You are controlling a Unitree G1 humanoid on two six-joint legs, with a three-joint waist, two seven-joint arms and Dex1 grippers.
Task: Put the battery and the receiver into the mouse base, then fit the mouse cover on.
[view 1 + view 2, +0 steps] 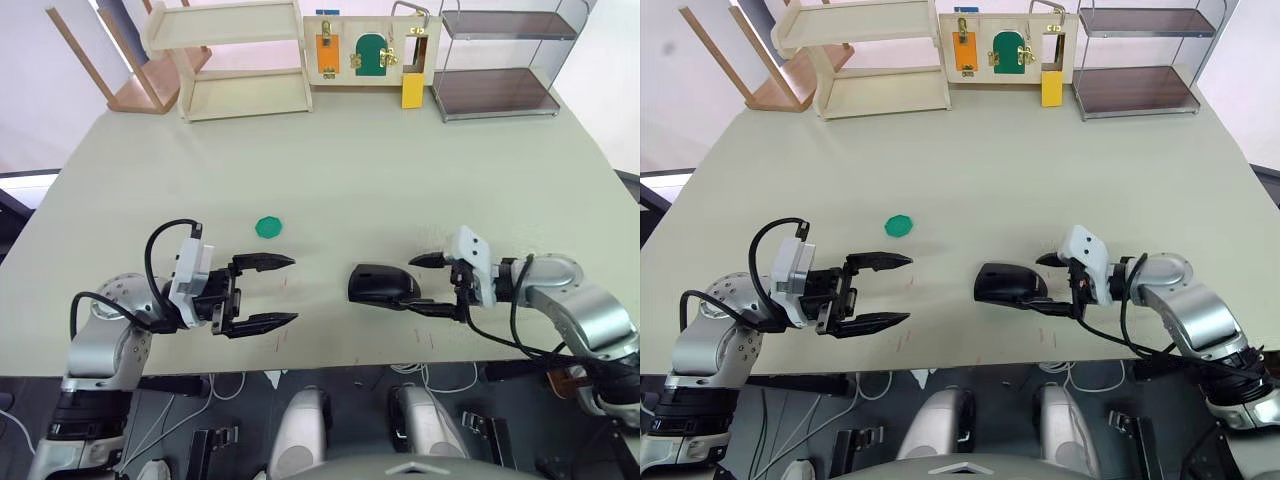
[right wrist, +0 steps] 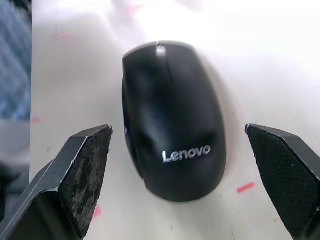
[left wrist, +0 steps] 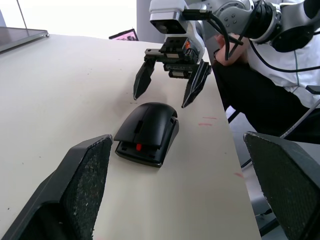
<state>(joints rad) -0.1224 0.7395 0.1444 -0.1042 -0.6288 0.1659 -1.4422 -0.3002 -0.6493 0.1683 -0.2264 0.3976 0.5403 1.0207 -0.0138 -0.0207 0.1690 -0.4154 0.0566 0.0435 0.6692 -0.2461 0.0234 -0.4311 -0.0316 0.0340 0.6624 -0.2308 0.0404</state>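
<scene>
Mouse cover, marked "Lenovo" in pale letters, sits on the mouse base.

The right gripper is spread wide and holds nothing; the mouse lies between its fingertips, apart from them. The left gripper is likewise wide open and empty, facing the mouse from the other side across bare table. A green disc lies beyond the left gripper.

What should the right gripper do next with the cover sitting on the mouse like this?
Probably press the mouse cover down at its front. It lies on the mouse base but looks raised there, with red showing in the gap. The right gripper is open on either side of it; the left gripper is open and apart.
</scene>
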